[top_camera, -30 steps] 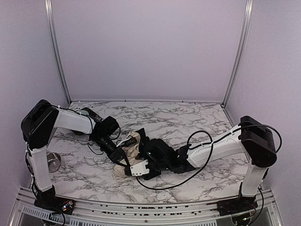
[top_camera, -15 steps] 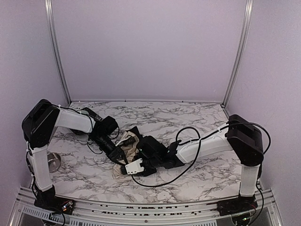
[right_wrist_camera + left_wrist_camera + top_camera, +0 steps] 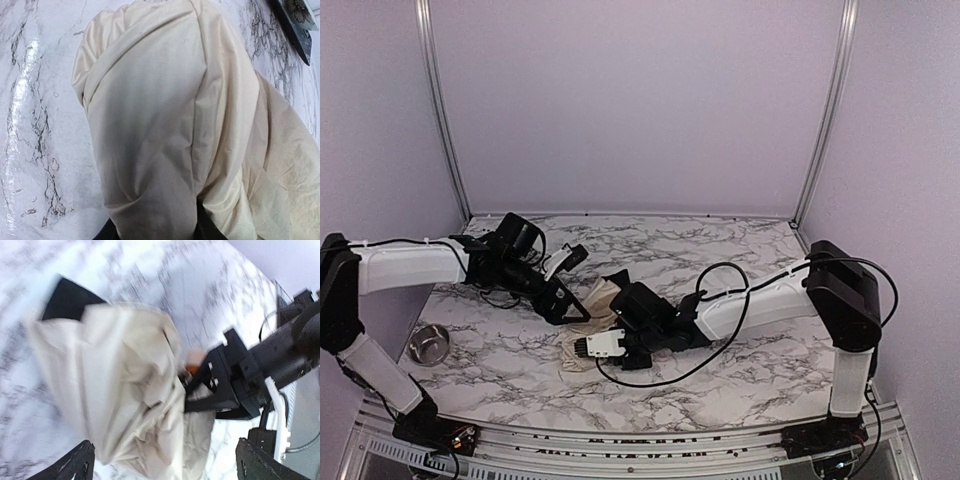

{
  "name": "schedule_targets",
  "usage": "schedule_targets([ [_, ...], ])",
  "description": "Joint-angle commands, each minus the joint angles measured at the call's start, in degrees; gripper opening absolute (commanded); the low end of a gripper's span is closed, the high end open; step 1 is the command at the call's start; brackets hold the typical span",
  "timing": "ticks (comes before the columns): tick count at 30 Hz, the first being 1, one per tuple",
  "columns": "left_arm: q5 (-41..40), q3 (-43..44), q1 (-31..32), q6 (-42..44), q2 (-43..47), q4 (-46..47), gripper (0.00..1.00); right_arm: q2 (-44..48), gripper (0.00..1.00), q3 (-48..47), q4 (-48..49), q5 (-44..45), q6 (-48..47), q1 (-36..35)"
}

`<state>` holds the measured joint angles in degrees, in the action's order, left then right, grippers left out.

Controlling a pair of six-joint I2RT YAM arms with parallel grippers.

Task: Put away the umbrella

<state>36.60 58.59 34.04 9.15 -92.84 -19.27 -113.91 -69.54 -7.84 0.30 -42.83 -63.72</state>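
Observation:
The umbrella (image 3: 597, 298) lies crumpled on the marble table, a heap of cream-beige fabric. Its shaft and handle are hidden. My left gripper (image 3: 568, 283) hovers just left of the heap, open and holding nothing. In the left wrist view its dark fingertips (image 3: 75, 465) stand far apart on either side of the umbrella (image 3: 125, 390), with the right arm's black gripper (image 3: 225, 382) at the cloth's right side. My right gripper (image 3: 585, 348) is low at the heap's near end, shut on a fold of the fabric. In the right wrist view the umbrella (image 3: 160, 115) fills the frame and bunches between the fingers (image 3: 112, 232).
A small steel bowl (image 3: 427, 343) stands near the table's left edge, in front of the left arm. The right arm's black cable (image 3: 710, 290) loops over the table to the right of the umbrella. Lilac walls close in the back and both sides.
My left gripper has let go of the umbrella, opened wide and risen. My right gripper has closed on the fabric.

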Motion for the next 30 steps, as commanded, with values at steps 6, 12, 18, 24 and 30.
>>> schedule_targets([
  [6, -27.54, -19.57, 5.25, -0.79, 31.65, 20.41, 0.99, -2.08, 0.15, 1.87, -22.24, -17.14, 17.38, 1.39],
  [12, -29.17, -25.52, 21.82, 16.16, 42.50, 17.03, 0.96, -4.53, 0.13, 0.14, -30.21, -28.42, 22.11, 2.26],
  [18, -28.23, -24.88, 29.32, 20.06, 35.23, 10.10, 0.74, -9.03, 0.13, -2.04, -34.02, -40.36, 25.10, 5.04],
  [24, -31.97, -21.15, 31.87, 21.21, 22.32, 6.21, 0.77, -13.32, 0.12, -5.76, -35.25, -43.98, 26.71, 7.14],
  [30, -38.05, -20.98, 31.88, 22.93, 16.75, 10.51, 0.83, -17.93, 0.11, -9.10, -36.72, -46.17, 25.99, 7.84],
])
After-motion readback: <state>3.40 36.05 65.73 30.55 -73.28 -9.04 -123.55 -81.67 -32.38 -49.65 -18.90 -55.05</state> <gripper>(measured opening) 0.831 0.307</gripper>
